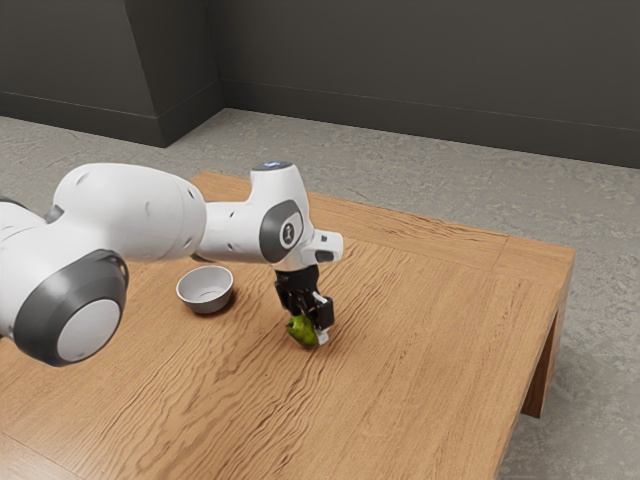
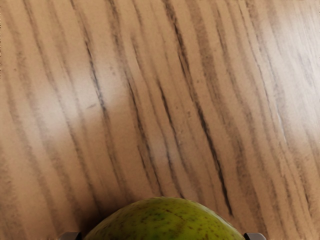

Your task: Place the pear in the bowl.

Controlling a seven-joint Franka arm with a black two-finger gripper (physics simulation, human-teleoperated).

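Observation:
The black gripper (image 1: 309,318) is low over the table in the exterior view, with the green pear (image 1: 301,331) at its fingertips. A pale fingertip stands against the pear's side toward the exterior view's right. In the wrist view the rounded top of the pear (image 2: 167,222) lies between the tips of the gripper (image 2: 162,237), one at each side, and both meet its skin. The pear's lower part is hidden there. A grey bowl (image 1: 206,289) sits upright on the table, toward the exterior view's left from the gripper, apart from the pear.
The wooden table (image 1: 420,350) carries the bowl and the pear. Its far edge runs behind the arm, and one end with a leg is at the exterior view's right. The arm's large white links pass above the table near the bowl.

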